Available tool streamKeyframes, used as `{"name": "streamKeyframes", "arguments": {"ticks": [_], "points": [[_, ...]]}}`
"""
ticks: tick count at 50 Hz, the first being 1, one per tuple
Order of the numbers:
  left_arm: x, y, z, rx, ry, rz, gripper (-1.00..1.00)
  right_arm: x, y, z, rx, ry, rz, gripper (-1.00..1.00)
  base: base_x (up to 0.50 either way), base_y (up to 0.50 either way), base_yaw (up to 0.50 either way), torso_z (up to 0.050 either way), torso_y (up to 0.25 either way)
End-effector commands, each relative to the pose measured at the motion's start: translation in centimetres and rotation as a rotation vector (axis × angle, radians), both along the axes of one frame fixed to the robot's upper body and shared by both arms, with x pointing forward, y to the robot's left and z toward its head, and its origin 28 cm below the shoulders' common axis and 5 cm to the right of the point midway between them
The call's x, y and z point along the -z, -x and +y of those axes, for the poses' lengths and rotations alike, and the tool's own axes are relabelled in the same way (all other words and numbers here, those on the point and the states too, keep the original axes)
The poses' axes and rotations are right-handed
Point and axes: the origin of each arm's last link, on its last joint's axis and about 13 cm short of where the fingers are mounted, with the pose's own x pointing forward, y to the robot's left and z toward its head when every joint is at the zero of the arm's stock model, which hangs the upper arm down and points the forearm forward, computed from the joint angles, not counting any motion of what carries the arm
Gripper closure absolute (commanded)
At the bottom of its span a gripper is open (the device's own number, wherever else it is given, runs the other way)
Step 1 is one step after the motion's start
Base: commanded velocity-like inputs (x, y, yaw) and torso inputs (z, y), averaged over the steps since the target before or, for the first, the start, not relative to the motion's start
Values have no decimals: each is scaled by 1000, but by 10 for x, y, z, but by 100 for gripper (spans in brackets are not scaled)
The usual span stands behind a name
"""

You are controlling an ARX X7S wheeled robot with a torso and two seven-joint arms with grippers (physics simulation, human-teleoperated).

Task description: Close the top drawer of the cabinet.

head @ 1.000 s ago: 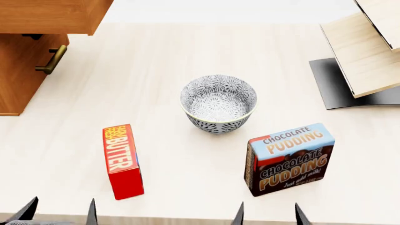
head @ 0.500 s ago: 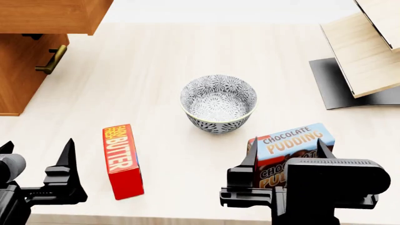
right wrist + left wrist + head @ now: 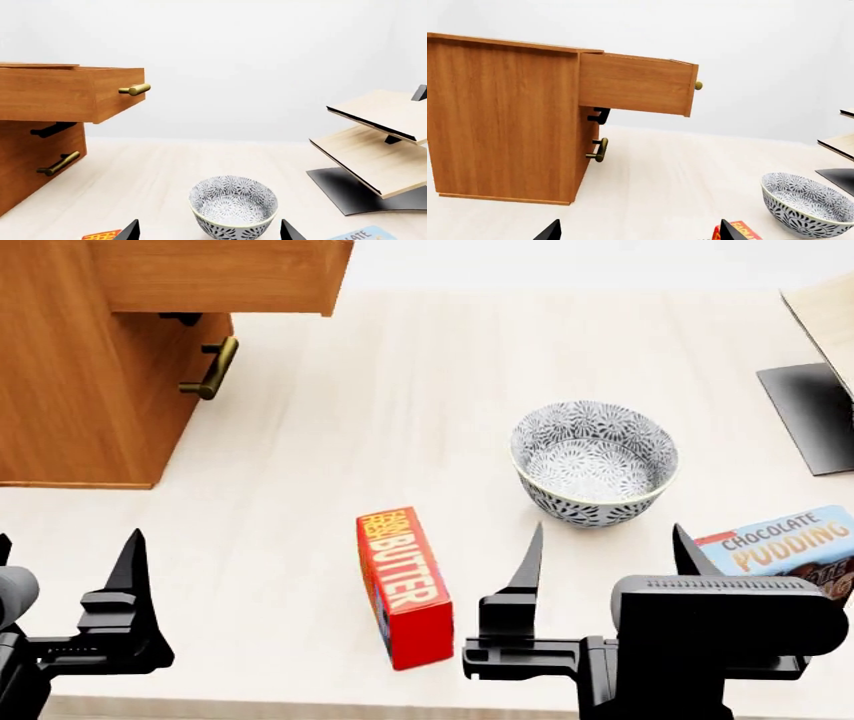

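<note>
The cabinet [image 3: 67, 370] stands at the table's far left; it also shows in the left wrist view [image 3: 500, 120] and the right wrist view [image 3: 27, 165]. Its top drawer [image 3: 220, 275] is pulled far out, with its brass handle [image 3: 135, 90] facing the table's middle; the drawer also shows side-on in the left wrist view [image 3: 634, 82]. My left gripper [image 3: 67, 540] is open and empty near the front edge, well short of the cabinet. My right gripper [image 3: 607, 540] is open and empty in front of the bowl.
A patterned bowl [image 3: 594, 462] sits mid-table. A red butter box [image 3: 404, 585] lies between the grippers. A chocolate pudding box [image 3: 794, 545] is at the right. A pale slanted rack [image 3: 380, 145] on a black base stands far right. The lower drawer's handle [image 3: 211, 368] is under the open drawer.
Both grippers have come up into the head view. The head view has swung left, so the cabinet shows more fully and the bowl and boxes sit further right.
</note>
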Motion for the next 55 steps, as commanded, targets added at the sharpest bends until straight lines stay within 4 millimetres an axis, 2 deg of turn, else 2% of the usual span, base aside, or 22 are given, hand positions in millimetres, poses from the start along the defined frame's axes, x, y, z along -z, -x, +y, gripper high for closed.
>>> {"name": "streamKeyframes", "arguments": {"ticks": [1,55], "points": [[-1,1,1,-12,-7,-14,-100,1,1,0,-5,-5,-6,-100,0,500,0,0,0],[-3,2,-1,-7,-3,-28,-100,0,5,2,-3,-21,-31,-100,0,500,0,0,0]]}}
